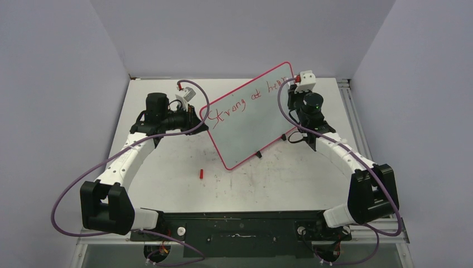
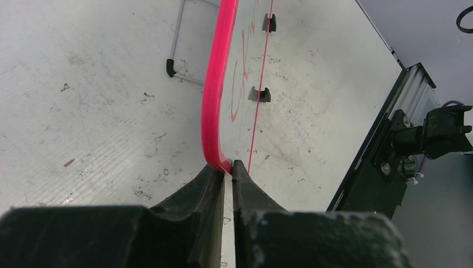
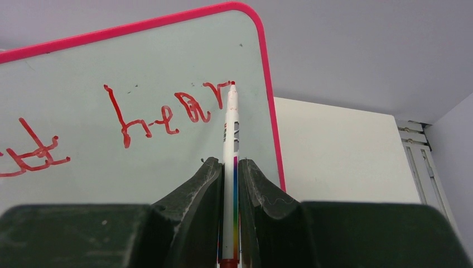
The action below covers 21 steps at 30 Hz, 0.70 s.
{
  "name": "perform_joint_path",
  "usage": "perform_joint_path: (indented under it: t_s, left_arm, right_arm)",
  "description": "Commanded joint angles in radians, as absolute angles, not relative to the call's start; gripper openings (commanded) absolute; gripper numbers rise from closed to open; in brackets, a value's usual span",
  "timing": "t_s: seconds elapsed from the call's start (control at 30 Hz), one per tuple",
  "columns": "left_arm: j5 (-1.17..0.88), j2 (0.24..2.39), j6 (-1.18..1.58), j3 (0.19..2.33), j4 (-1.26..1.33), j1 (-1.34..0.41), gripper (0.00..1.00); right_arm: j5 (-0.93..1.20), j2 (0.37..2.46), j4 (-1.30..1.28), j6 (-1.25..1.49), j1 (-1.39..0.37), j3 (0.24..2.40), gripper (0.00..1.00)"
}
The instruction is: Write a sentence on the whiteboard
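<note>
1. Counting what is there: one whiteboard [image 1: 251, 120], one line of the sentence [image 1: 245, 96] in red on it, one marker [image 3: 230, 139], one small red piece [image 1: 201, 173] lying loose on the desk [image 1: 167, 167], and two arms
2. The whiteboard stands tilted in the middle of the desk, between the two arms, with its written face turned toward the near side. Its long axis runs from the left toward the far right
3. The sentence reads "Strong at hear". It follows the board's far long edge, rising toward the far right corner
4. The left jaws are closed tight and pinch the pink-red rim at the board's left corner
5. The right jaws are clamped on the marker's white barrel. The marker points away from the wrist, and its red tip touches the board at the end of "hear", just inside the right rim
</note>
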<state>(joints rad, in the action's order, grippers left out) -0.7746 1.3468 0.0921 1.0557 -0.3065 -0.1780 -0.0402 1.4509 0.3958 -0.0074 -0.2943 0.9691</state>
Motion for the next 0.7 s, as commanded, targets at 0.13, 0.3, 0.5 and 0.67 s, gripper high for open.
perform_joint_path:
  t_s: [0.13,0.3,0.5,0.67]
  left_arm:
    - [-0.780,1.337,0.074,1.082,-0.295,-0.189,0.00]
    - [-0.778,1.336,0.074,1.083,-0.294,-0.188,0.00]
    - [-0.779,1.337,0.074,1.083,-0.295,-0.188,0.00]
    - [-0.780,1.339,0.072,1.083,-0.296,-0.189,0.00]
  right_arm:
    - [-0.084,1.359,0.438,0.000,-0.280,0.939,0.05]
    - [-0.056,1.386,0.436,0.000,-0.278,0.949,0.05]
    - [-0.037,1.415,0.437,0.000,-0.278,0.960,0.05]
    - [-0.024,1.422,0.441,0.000,-0.277,0.960,0.05]
